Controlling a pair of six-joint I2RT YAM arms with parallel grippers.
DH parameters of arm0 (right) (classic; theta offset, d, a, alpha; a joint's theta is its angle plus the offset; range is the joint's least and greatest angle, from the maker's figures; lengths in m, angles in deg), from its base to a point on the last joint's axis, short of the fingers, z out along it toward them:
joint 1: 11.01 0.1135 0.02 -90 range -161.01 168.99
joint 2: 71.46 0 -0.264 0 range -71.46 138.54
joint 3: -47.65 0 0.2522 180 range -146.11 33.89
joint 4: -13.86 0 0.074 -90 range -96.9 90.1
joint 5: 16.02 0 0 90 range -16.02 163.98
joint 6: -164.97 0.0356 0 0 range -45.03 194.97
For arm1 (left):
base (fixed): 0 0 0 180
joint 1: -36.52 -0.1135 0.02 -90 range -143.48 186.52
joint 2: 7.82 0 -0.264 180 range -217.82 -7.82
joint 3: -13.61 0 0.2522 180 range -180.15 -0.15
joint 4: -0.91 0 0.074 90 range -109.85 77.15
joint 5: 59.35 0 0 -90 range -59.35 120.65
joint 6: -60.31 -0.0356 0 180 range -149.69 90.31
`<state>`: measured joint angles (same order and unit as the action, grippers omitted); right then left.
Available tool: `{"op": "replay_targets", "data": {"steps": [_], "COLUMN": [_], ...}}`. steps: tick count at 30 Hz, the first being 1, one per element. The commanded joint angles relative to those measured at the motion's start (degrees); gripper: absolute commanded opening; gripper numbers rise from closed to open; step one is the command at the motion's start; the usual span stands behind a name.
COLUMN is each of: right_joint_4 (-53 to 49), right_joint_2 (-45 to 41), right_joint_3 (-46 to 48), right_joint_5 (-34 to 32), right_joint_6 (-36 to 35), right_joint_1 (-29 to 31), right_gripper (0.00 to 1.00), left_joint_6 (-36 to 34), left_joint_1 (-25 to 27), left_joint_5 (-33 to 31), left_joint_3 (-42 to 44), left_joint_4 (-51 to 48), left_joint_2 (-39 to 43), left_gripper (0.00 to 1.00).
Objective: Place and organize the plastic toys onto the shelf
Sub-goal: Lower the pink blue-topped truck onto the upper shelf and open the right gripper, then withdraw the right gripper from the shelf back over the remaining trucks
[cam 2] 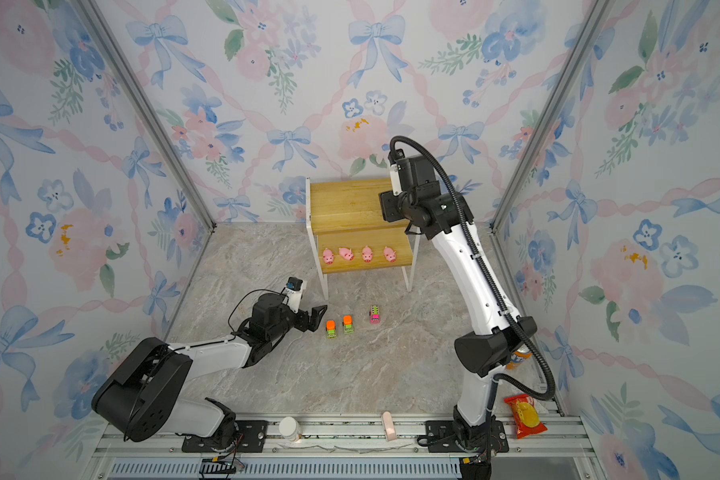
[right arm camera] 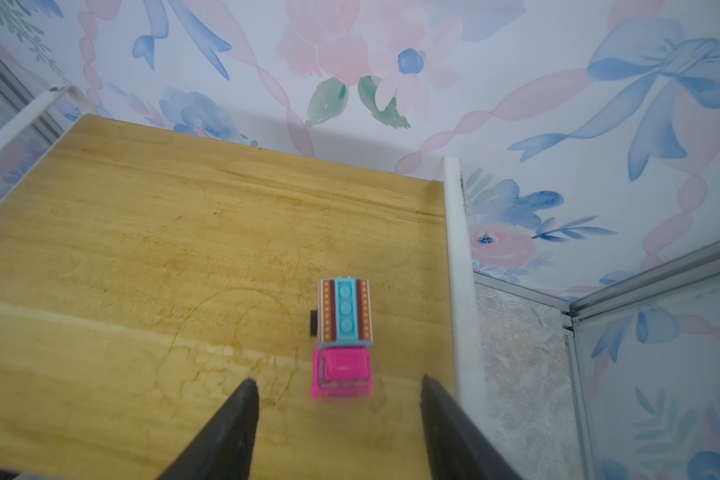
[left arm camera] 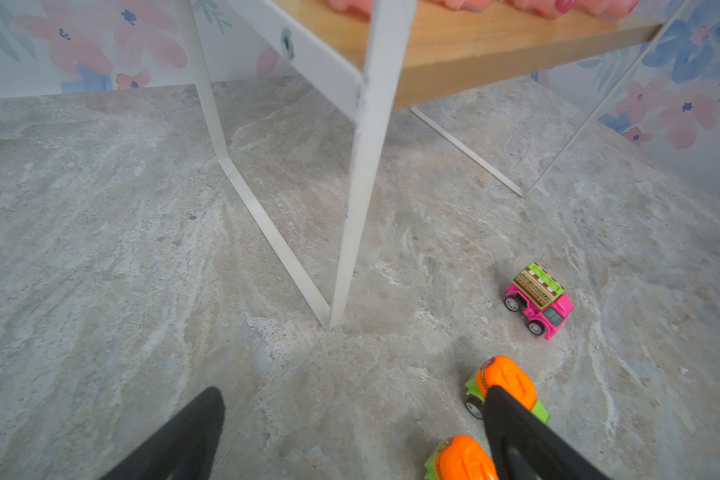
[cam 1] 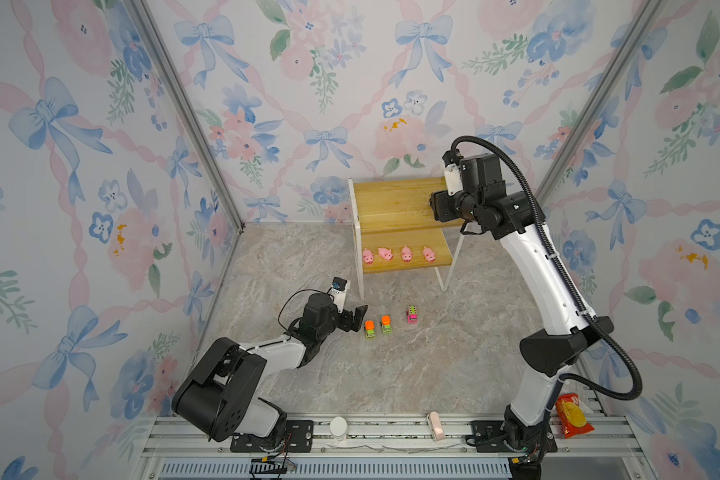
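The shelf (cam 1: 391,199) stands against the back wall, with several pink pigs (cam 1: 368,255) in a row on its lower board. On the top board (right arm camera: 184,249) near the right edge stands a pink bus with a blue roof (right arm camera: 344,316). My right gripper (right arm camera: 337,380) is open over it, a finger on each side of its front with a gap to each. Another pink bus (cam 1: 412,314) and two green trucks with orange tops (cam 1: 369,328) (cam 1: 386,324) stand on the floor. My left gripper (left arm camera: 354,392) is open and empty, low beside the trucks (left arm camera: 506,380).
The shelf's thin white legs (left arm camera: 362,187) stand just beyond my left gripper. On the front rail lie a chips bag (cam 1: 574,419), a white bottle (cam 1: 338,428) and a small pink object (cam 1: 434,426). An orange can (cam 2: 516,359) peeks from behind the right arm.
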<state>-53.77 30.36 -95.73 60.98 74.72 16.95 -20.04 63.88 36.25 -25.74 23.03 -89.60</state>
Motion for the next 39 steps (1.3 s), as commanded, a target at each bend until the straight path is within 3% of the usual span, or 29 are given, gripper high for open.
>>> {"op": "replay_targets", "data": {"steps": [1, 5, 9, 13, 17, 25, 39], "right_joint_4": [2.1, 12.9, 20.0, 24.3, 28.2, 39.5, 47.6], "right_joint_2": [-12.5, -28.0, -38.3, -42.1, -40.8, -33.5, -9.9], "right_joint_3": [10.6, 36.5, 57.8, 73.2, 82.3, 89.1, 80.1], "right_joint_5": [-3.6, -0.2, 0.0, -2.9, -6.5, -7.1, 0.3], "right_joint_6": [0.0, 8.3, 16.4, 23.3, 29.0, 31.9, 28.9], "right_joint_1": [3.6, 5.4, 8.4, 13.9, 18.5, 20.1, 14.7], "right_gripper": [0.66, 0.67, 0.67, 0.68, 0.68, 0.68, 0.68], "left_joint_6": [0.5, 0.5, 0.4, 0.2, 0.3, 0.1, 0.4], "left_joint_1": [0.2, 0.2, 0.2, 0.2, 0.2, 0.2, 0.2], "left_joint_5": [0.3, 0.3, 0.3, 0.1, 0.2, 0.1, 0.5], "left_joint_3": [0.6, 0.3, -0.1, -0.1, -0.2, 0.2, 0.4], "left_joint_4": [0.1, 0.1, 0.1, 0.1, 0.1, 0.1, 0.1], "left_joint_2": [0.6, 0.0, -0.9, -1.1, -1.4, -1.0, -1.0], "left_gripper": [0.98, 0.98, 0.98, 0.98, 0.98, 0.98, 0.98]}}
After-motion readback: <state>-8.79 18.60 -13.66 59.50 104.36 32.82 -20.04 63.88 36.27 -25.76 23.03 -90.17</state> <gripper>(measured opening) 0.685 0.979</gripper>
